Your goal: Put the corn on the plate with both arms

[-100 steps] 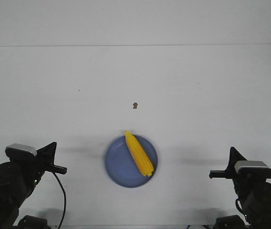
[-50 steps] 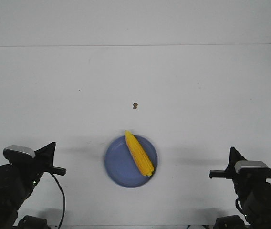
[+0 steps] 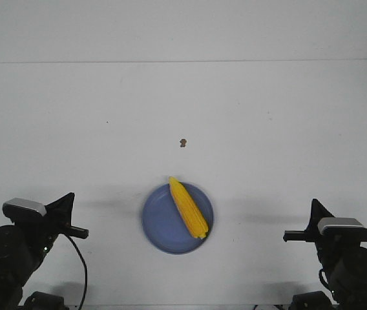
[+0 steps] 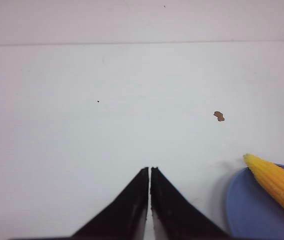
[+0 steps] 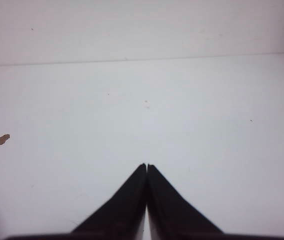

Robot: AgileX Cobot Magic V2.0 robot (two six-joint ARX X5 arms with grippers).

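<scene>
The yellow corn lies diagonally on the periwinkle-blue plate at the table's front centre, its pointed tip at the far rim. In the left wrist view the corn and plate show at the edge. My left gripper is shut and empty at the front left, well clear of the plate; its jaws are together. My right gripper is shut and empty at the front right; its jaws are together. A sliver of the plate is in the right wrist view.
A tiny brown speck lies on the white table beyond the plate; it also shows in the left wrist view and the right wrist view. The table's far edge meets a pale wall.
My left arm has drawn back a little toward the front left corner. The right arm, corn and plate have not moved.
</scene>
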